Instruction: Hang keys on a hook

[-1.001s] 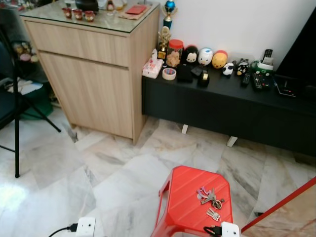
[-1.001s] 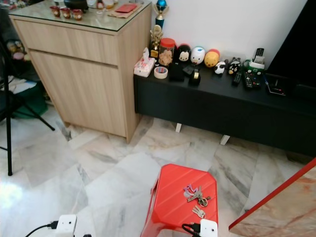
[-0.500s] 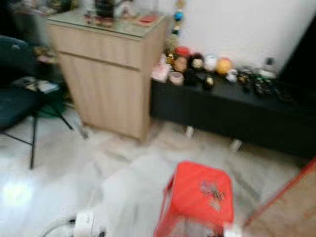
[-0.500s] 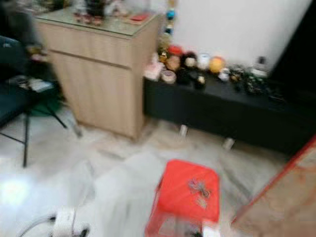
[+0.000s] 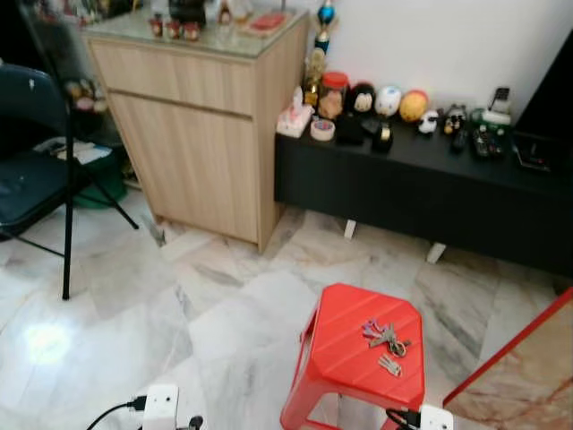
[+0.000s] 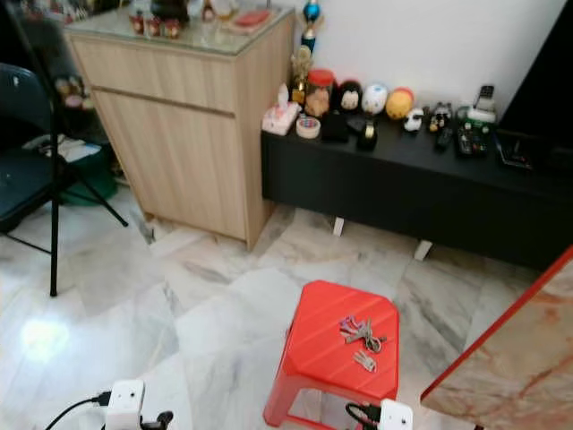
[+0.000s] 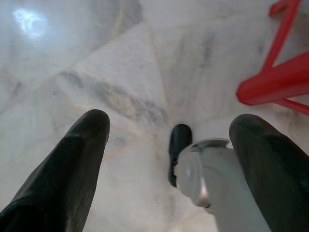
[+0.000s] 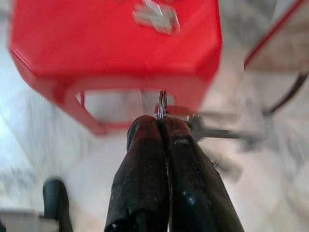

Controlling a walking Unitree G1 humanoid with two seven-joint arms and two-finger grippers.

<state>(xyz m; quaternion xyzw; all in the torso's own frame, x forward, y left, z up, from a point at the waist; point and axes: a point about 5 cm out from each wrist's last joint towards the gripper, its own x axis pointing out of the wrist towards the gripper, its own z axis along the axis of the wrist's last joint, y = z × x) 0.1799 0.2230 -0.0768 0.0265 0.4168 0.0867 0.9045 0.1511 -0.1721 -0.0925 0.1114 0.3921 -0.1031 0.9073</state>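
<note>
Your right gripper [image 8: 162,124], fingers pressed together, pinches only the thin key ring [image 8: 162,105] below the red stool [image 5: 354,354] where more keys [image 5: 385,339] lie; left gripper [image 7: 169,140] spread; walking sway may slip it free.

My stool [image 5: 345,354] is shiny red plastic. The keys [image 5: 385,338] are metal. The floor [image 5: 134,296] is smooth, glossy marble. The cabinet [image 5: 192,134] looks like wood.

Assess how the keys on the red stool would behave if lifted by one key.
The keys splay loosely on the red stool, so they would likely dangle and swing rather than lift stiffly. Small metal pieces: probably light but dense. The stool's top looks smooth, so a push would probably slide them.
</note>
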